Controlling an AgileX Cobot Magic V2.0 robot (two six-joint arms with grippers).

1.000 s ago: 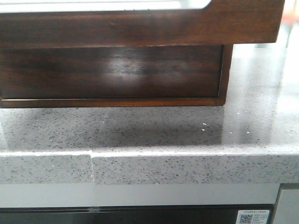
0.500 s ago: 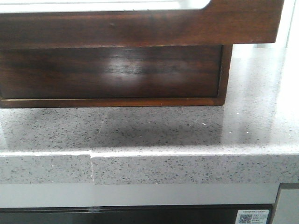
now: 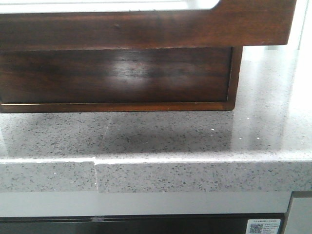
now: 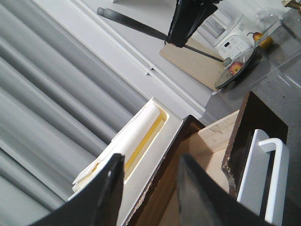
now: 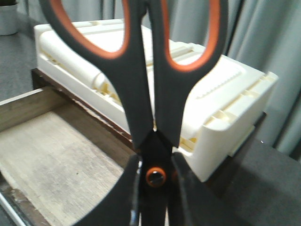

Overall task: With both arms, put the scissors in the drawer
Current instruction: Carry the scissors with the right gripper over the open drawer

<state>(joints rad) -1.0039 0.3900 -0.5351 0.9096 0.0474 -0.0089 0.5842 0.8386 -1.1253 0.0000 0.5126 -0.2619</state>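
The scissors [image 5: 153,108] are clamped in the right gripper [image 5: 153,197] near the pivot screw, handles away from the fingers, and are held above the pulled-out drawer [image 5: 51,146], whose pale wooden floor lies bare below. The left gripper [image 4: 148,190] is seen with its 2 fingers apart and nothing between them, hovering by the dark edge of the drawer cabinet [image 4: 249,132].

The step in hand is judged to be the lowering and release. It is best done by carrying the scissors over the middle of the drawer floor, lowering them close to the wood, and only then parting the fingers, so that a drop and bounce are avoided.

Room is limited on 1 side by the cream plastic box [image 5: 202,99] standing on the cabinet top just behind the drawer opening; the drawer's front wall [image 3: 146,29] must also be cleared. In the front view only the drawer front above the speckled grey desk [image 3: 156,141] is shown; neither arm is seen there.
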